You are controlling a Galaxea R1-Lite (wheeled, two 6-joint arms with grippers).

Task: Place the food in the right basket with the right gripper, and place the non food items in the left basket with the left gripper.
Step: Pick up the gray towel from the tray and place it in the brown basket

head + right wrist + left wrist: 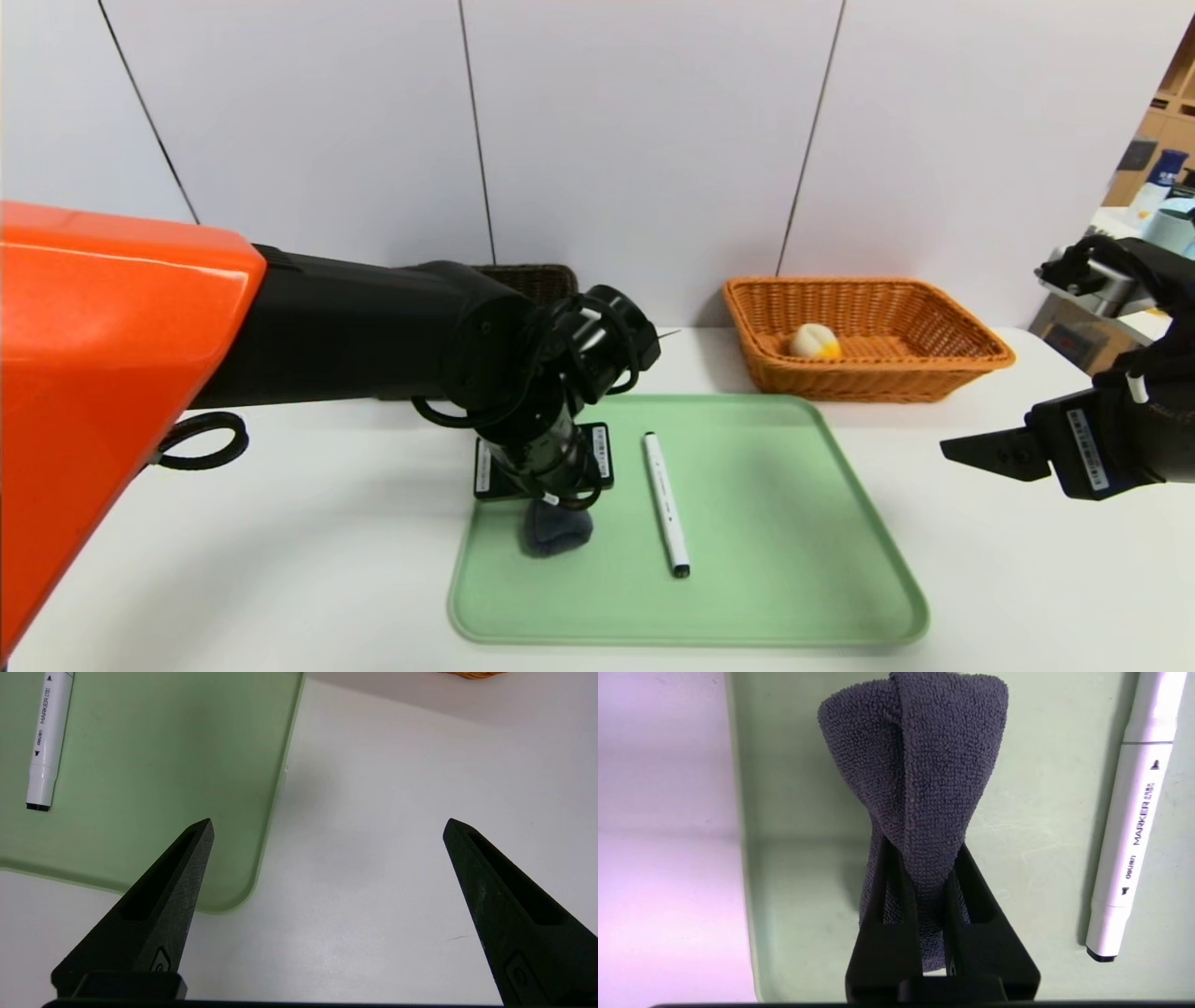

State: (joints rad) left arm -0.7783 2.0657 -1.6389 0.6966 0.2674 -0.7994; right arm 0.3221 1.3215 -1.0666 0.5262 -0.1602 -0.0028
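Note:
A dark grey cloth (556,530) (915,765) lies bunched at the left side of the green tray (775,560). My left gripper (551,499) (924,847) points down at it and is shut on the cloth, which is pinched between the jaws. A white marker (666,504) (1134,821) (46,742) lies on the tray just right of the cloth. The orange right basket (943,359) holds a pale bun-like food (814,342). The dark left basket (532,278) is mostly hidden behind my left arm. My right gripper (971,453) (327,826) hovers open over the table, right of the tray.
The tray (140,812) sits in the middle of a white table (280,560) (397,812). A white panelled wall stands behind the baskets. Shelving and bottles (1158,187) are at the far right.

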